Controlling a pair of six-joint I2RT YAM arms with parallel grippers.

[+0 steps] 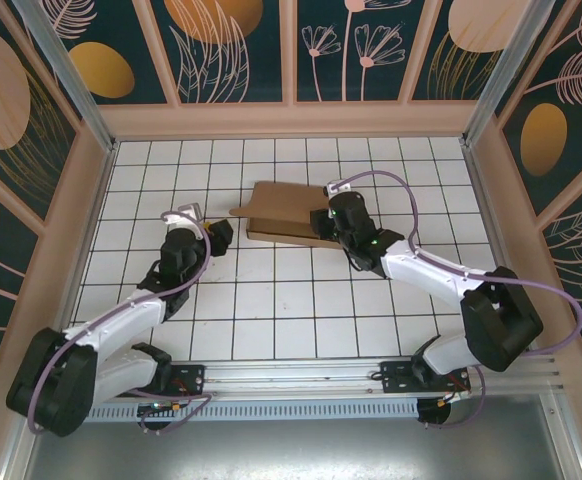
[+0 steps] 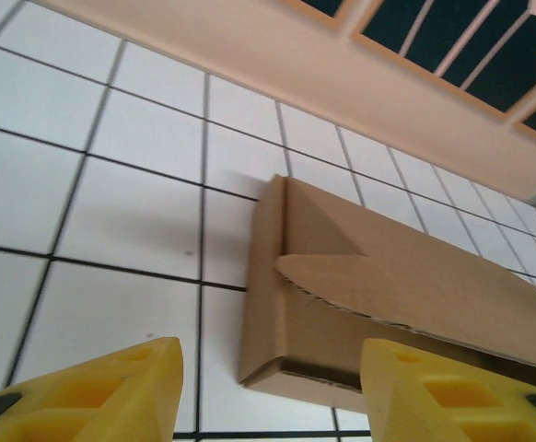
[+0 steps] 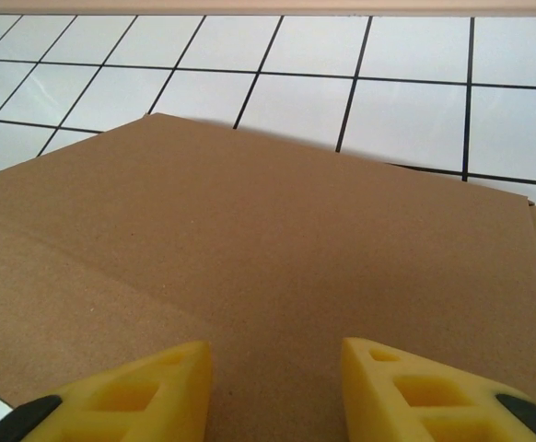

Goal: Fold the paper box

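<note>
Walls (image 1: 241,50) of dark teal panels with pale leaf and flower drawings close in the white tiled table (image 1: 271,320) on three sides. From the near edge the left arm (image 1: 121,325) reaches up and inward, and the right arm (image 1: 441,280) reaches up and to the left. The paper box (image 1: 281,208) lies flat toward the far middle of the table as a shallow brown cardboard shape, its long side running roughly left to right, with a rounded flap (image 1: 239,209) sticking out at its left end. The right gripper (image 1: 323,222) sits over the box's right part. In the right wrist view its yellow fingers (image 3: 139,396) stand apart above plain cardboard (image 3: 277,239), holding nothing between them, and I cannot tell whether their tips touch the sheet. The left gripper (image 1: 221,236) is just beside the box's left end, over bare tile. In the left wrist view its jaws are likewise spread with nothing clasped, and the box corner (image 2: 277,313) lies just ahead, the flap (image 2: 388,276) resting across its top.
</note>
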